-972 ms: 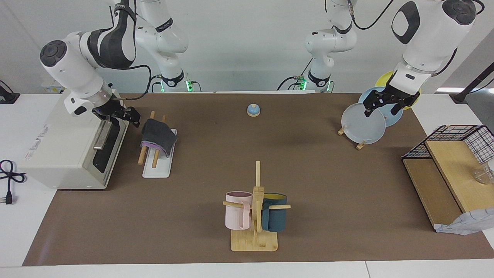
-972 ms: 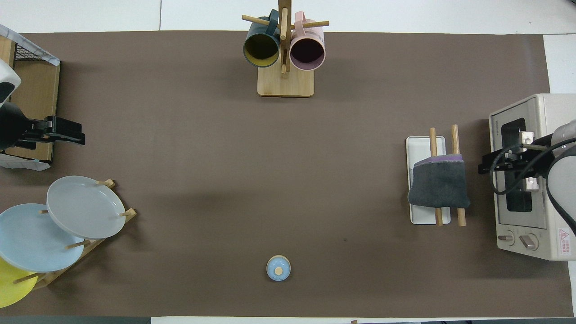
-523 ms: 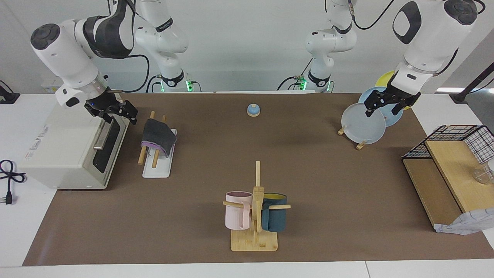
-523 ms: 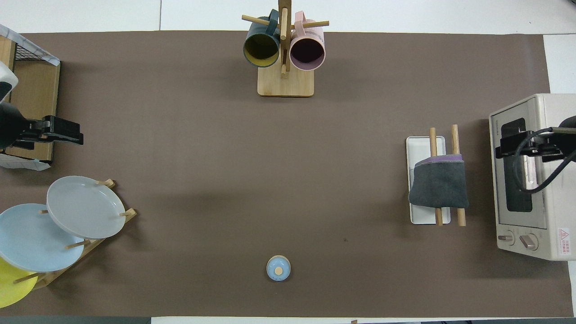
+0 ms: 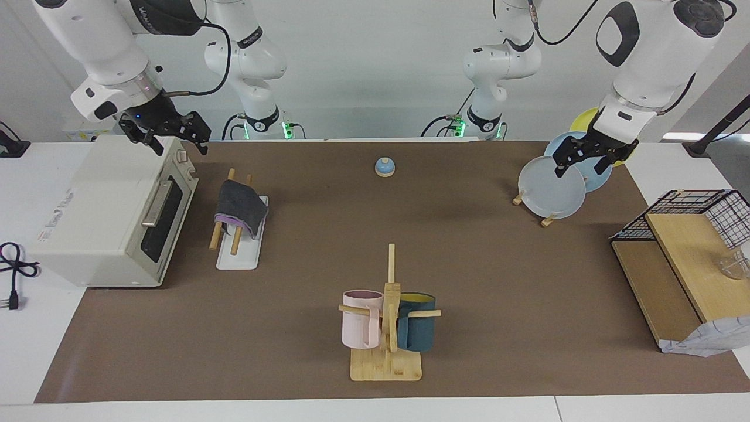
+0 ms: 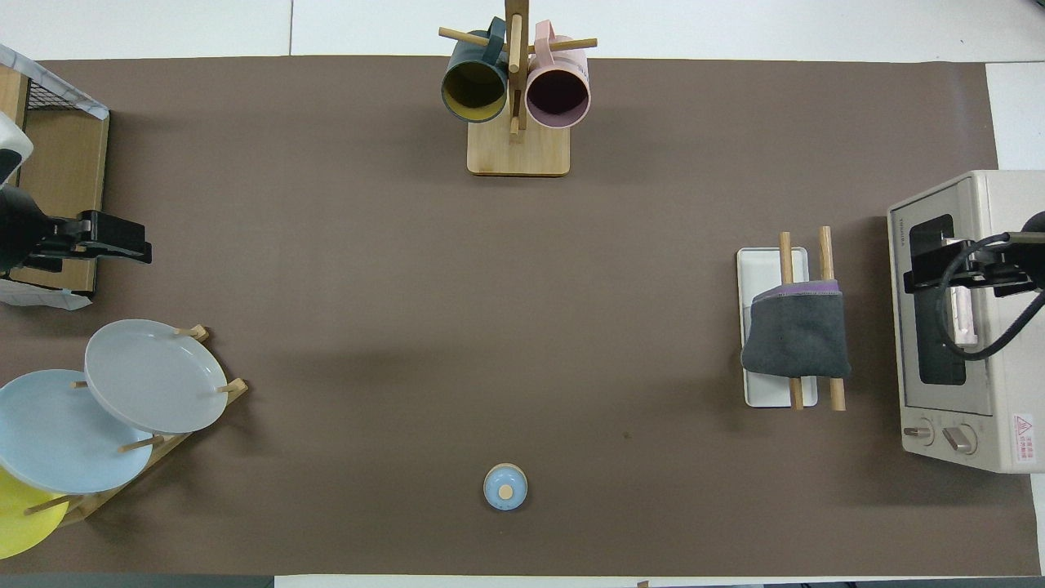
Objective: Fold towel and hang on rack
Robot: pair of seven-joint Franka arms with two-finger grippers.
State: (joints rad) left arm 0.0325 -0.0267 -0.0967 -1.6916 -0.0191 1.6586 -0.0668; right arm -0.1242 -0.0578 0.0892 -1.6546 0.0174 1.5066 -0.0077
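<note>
Right gripper [image 5: 174, 133] spread, empty, up over toaster oven [image 5: 111, 217]; left gripper [image 5: 582, 159] spread over plates [image 5: 552, 189]. Towel [image 5: 239, 205] draped on rack [image 5: 237, 249], 3 o'clock of oven.

A robotics lab staged as a kitchen is shown. Four white arms [image 5: 644, 53] are mounted at 12 o'clock of a white table [image 5: 35, 351], backed by a bare wall. Kitchen props are set out on a brown mat [image 5: 498, 264]: a toaster oven [image 5: 99, 223], plates [image 5: 551, 187], mugs [image 5: 360, 328].
</note>
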